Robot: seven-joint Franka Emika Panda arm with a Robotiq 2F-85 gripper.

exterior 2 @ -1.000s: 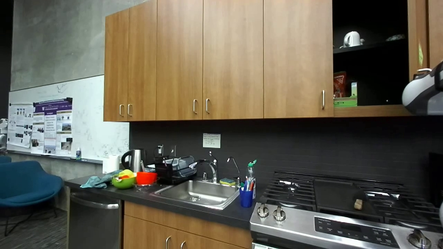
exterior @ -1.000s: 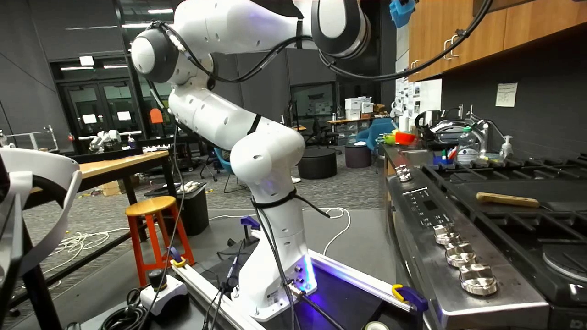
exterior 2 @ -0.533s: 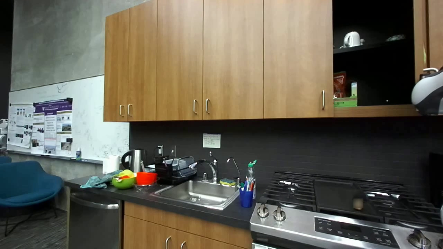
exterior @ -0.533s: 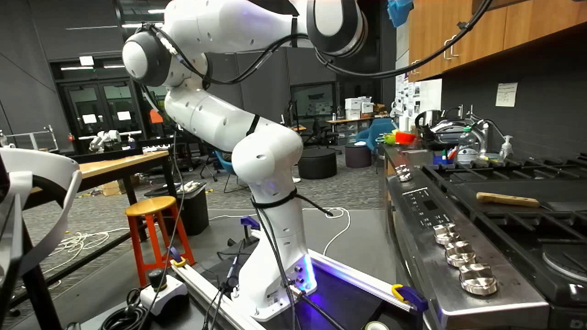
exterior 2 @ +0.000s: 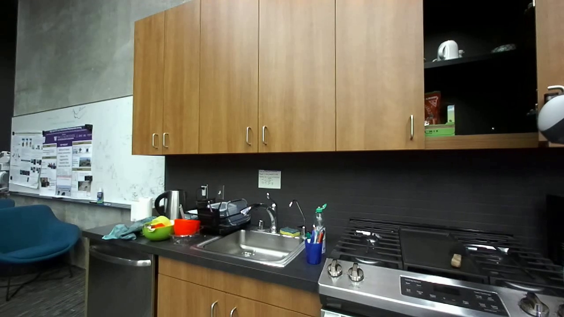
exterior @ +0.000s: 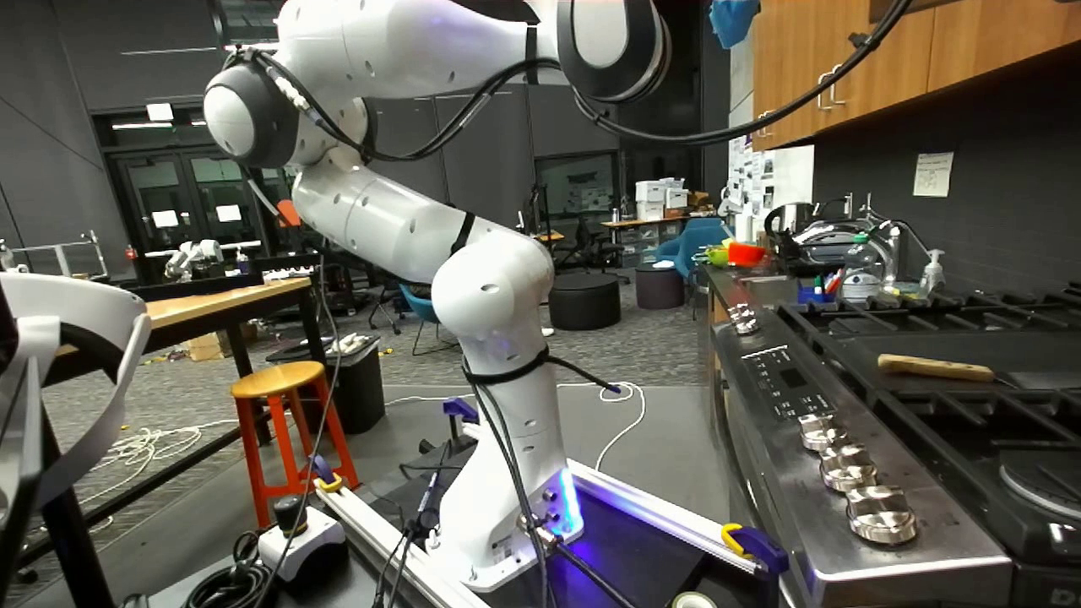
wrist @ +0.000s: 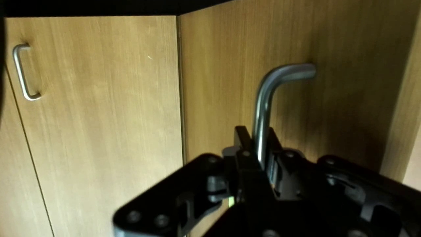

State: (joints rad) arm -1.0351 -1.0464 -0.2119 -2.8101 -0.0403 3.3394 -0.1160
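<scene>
Hand [wrist: 258, 134] and door [wrist: 217, 85] have swung farther outward, the former clamped on the door's handle [wrist: 263, 107], which runs toward twelve o'clock in the wrist view. At nine stands a second door [wrist: 98, 115]. In an exterior view, a green box [exterior 2: 440, 130] sits at nine from the arm [exterior 2: 551, 118].

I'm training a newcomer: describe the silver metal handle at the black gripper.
In the wrist view, find the brown wooden cabinet door right of the dark vertical seam. Its bent silver metal handle, unlike the similar handle far left, sits in the black gripper.
</scene>
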